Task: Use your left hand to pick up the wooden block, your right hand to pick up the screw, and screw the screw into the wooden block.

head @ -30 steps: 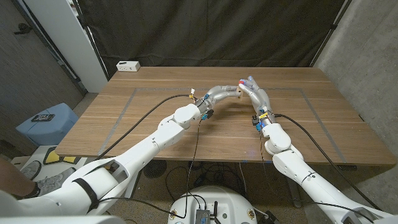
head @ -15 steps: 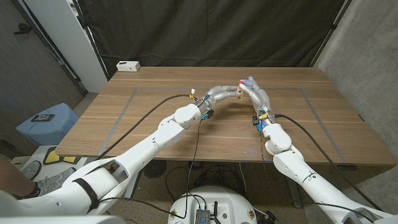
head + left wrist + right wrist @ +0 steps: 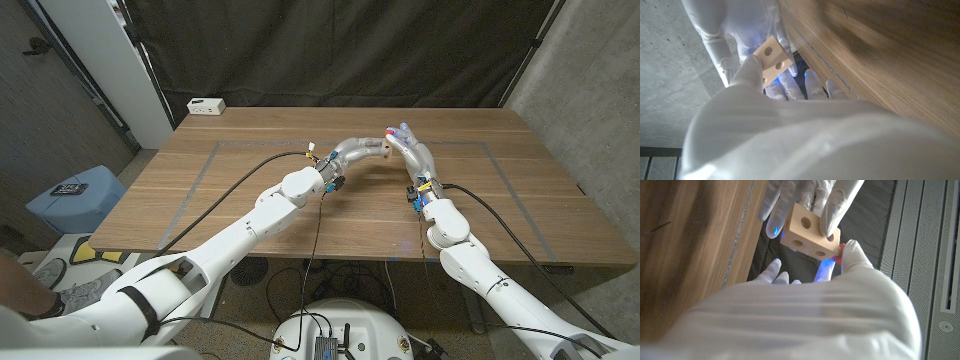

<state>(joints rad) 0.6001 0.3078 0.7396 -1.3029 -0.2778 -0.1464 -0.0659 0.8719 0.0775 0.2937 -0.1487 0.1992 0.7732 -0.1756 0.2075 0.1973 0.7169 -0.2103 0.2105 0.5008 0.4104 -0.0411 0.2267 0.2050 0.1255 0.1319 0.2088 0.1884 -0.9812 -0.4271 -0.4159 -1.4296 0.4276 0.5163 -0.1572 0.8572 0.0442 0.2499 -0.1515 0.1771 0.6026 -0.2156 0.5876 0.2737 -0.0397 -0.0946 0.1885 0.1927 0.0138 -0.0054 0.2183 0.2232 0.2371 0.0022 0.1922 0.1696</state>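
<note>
Wooden block (image 3: 809, 232), holes showing, being held by left hand (image 3: 362, 149) above counter (image 3: 250, 190) centre. Screw (image 3: 838, 256), red, being pinched by right hand (image 3: 412, 148), touching block's side, apparently nearing a hole.

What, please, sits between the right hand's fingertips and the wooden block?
A small red piece, presumably the screw, pressed against the wooden block by the right hand; the right wrist view shows it.
</note>
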